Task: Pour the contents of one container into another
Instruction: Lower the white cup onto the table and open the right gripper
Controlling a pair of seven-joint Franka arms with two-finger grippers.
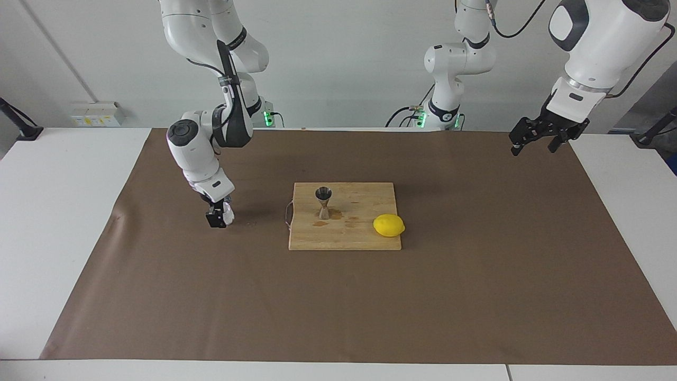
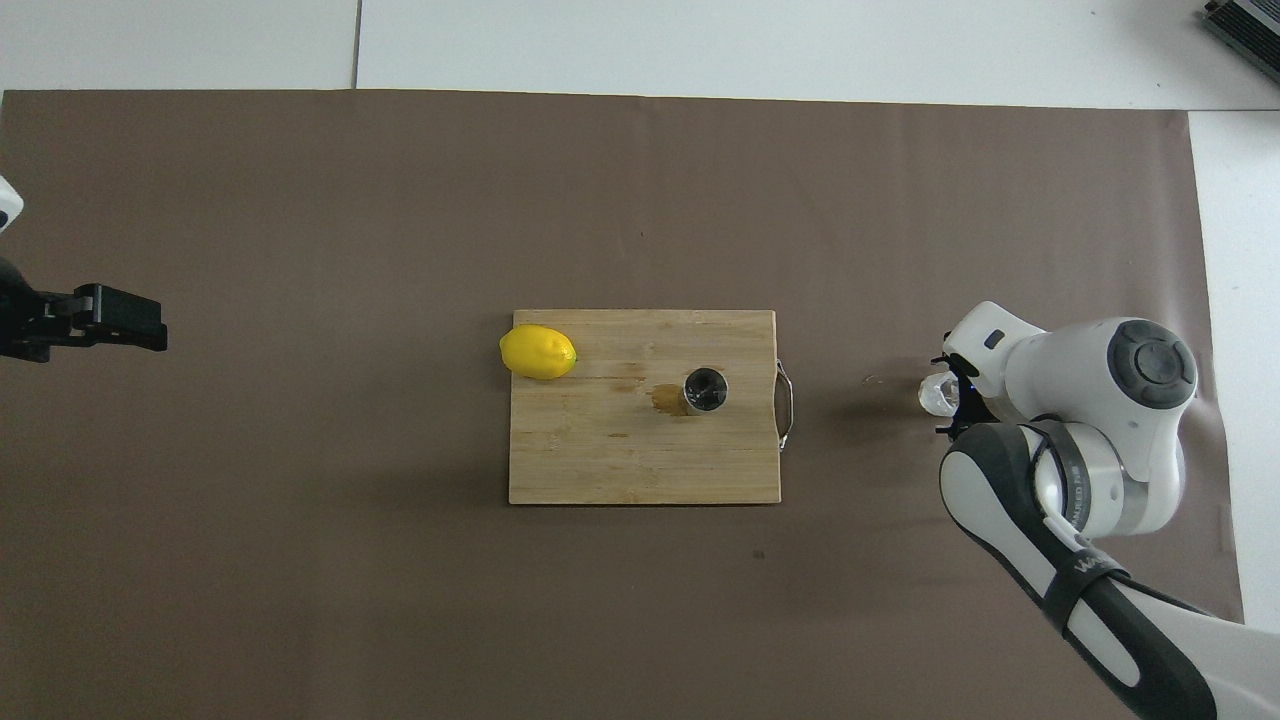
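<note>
Right pincer (image 1: pixel 217 218): down at the brown mat toward the right arm's end of the desk, around the glass tumbler (image 1: pixel 227 212); its fingers are open, not gripping.
Left pincer (image 1: pixel 538 138): waiting, fingers apart, empty.
Steel jigger (image 1: pixel 323 202): upright on the cutting board (image 1: pixel 365 238), beside the lemon (image 1: pixel 389 225).

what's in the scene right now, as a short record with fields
glass: on the mat, toward the right arm's end
jigger: upright on the board, wet patches beside it
lemon: at the board's corner toward the left arm's end, farther from the robots than the jigger
right tool: low, at the glass
left tool: open, empty, waits over the mat's end on its own side
</note>
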